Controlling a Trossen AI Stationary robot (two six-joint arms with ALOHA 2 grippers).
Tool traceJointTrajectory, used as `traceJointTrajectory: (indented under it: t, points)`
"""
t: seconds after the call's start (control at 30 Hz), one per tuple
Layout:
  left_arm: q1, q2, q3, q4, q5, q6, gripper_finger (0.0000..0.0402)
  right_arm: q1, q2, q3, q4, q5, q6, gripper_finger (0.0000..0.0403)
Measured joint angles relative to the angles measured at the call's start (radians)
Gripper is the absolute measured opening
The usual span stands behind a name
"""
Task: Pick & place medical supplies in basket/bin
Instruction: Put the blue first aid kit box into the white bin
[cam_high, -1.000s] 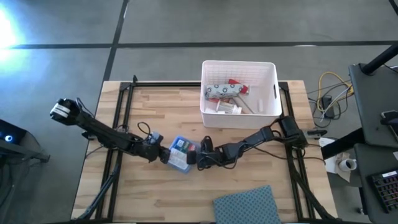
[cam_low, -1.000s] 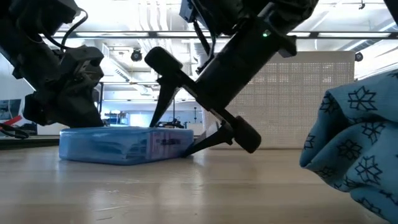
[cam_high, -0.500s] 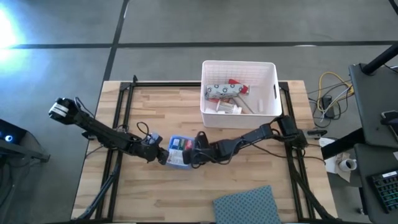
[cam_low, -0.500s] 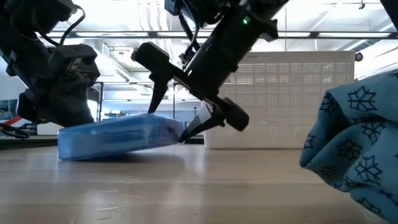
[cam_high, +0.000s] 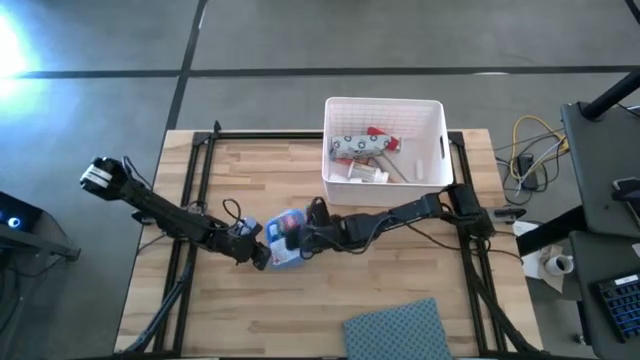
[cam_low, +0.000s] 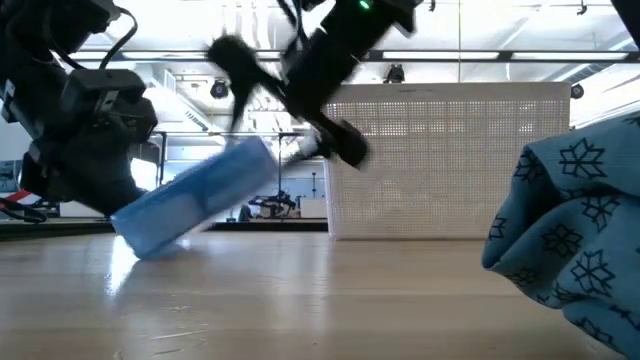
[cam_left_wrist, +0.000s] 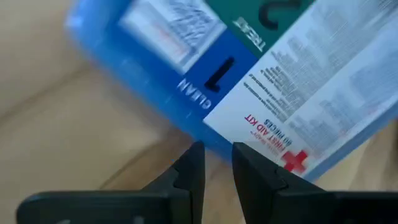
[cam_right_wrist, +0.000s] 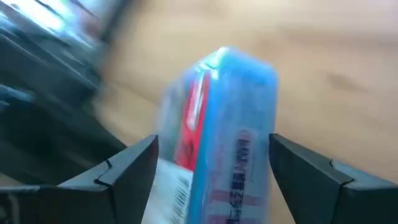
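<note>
The blue first-aid kit (cam_high: 283, 236) is tilting up off the table (cam_high: 400, 310), one edge down, clamped in the right gripper (cam_high: 300, 238). The left gripper (cam_high: 262, 258), fingers nearly together, is nosing against its lower edge. One white bin (cam_high: 385, 150) is holding several supplies.

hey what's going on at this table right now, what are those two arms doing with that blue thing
The two arms are working together on a blue first aid kit near the middle of the wooden table. The right gripper straddles its raised end with fingers on either side, tipping it up so only one edge rests on the table. The left gripper sits against its low end with fingers nearly closed, apparently bracing it. The white bin at the far side already holds several supplies. A blue dotted cloth lies at the near edge.
</note>
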Motion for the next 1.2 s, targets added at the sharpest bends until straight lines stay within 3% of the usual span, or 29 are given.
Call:
traceJointTrajectory:
  t: [0.07, 0.1, 0.23, 0.63, 0.8, 0.93, 1.1, 1.2]
  points:
    - [-0.001, 0.001, 0.0, 0.009, 0.029, 0.015, 0.006, -0.002, -0.002, 0.026, 0.222, 0.014, -0.016, 0.0285]
    - [0.003, 0.007, 0.002, 0.022, -0.002, 0.03, 0.0059, -0.005, -0.002, 0.048, 0.277, -0.036, -0.023, 0.0285]
    - [0.003, 0.011, 0.005, 0.028, -0.018, 0.046, 0.0059, 0.01, 0.01, 0.092, 0.251, -0.118, -0.095, 0.0285]
    - [0.004, 0.016, 0.0, 0.006, -0.016, 0.042, 0.006, 0.006, -0.001, 0.182, 0.105, -0.041, -0.229, 0.0285]
    - [0.004, 0.015, 0.0, 0.002, -0.019, 0.041, 0.006, 0.002, -0.022, 0.266, -0.163, -0.025, -0.294, 0.0285]
    - [0.004, 0.014, 0.01, 0.003, -0.02, 0.041, 0.006, 0.013, -0.023, 0.322, -0.482, -0.039, -0.219, 0.0285]
    - [0.003, 0.006, 0.082, 0.039, -0.058, 0.154, 0.006, 0.012, -0.023, 0.248, -0.675, -0.151, -0.138, 0.0285]
    - [0.004, 0.006, 0.147, 0.038, -0.083, 0.261, 0.006, 0.041, -0.024, 0.176, -0.699, -0.195, -0.042, 0.0285]
